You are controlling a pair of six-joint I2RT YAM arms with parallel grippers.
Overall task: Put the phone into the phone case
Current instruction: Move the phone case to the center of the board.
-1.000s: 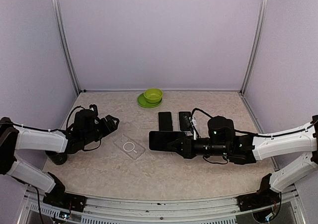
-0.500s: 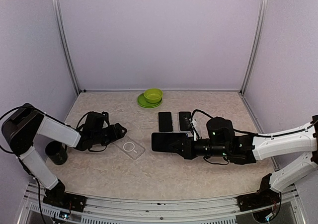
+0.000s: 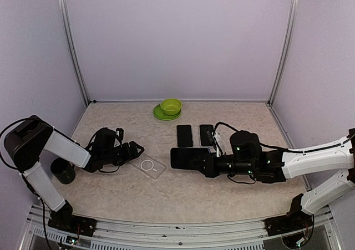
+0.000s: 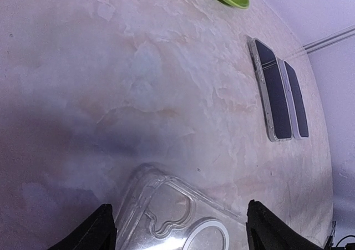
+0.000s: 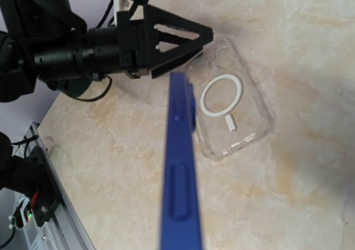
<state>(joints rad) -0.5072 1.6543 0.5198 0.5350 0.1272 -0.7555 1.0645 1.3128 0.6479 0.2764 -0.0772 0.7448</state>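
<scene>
The clear phone case (image 3: 147, 165) with a white ring lies flat at the table's middle left. My left gripper (image 3: 135, 149) is open at the case's left end. In the left wrist view the case (image 4: 183, 217) sits between the two black fingertips (image 4: 95, 234), which touch it. My right gripper (image 3: 206, 162) is shut on the dark blue phone (image 3: 187, 158) and holds it above the table, to the right of the case. From the right wrist camera the phone (image 5: 180, 172) shows edge-on, with the case (image 5: 228, 112) just beyond it.
Two more phones (image 3: 184, 135) (image 3: 206, 134) lie side by side behind the held one. A green bowl on a green plate (image 3: 170, 107) stands at the back. A black cup (image 3: 63, 171) sits at the far left beside my left arm.
My left gripper has reached right and low, up to the case's left end. The right gripper with the phone has barely moved.
</scene>
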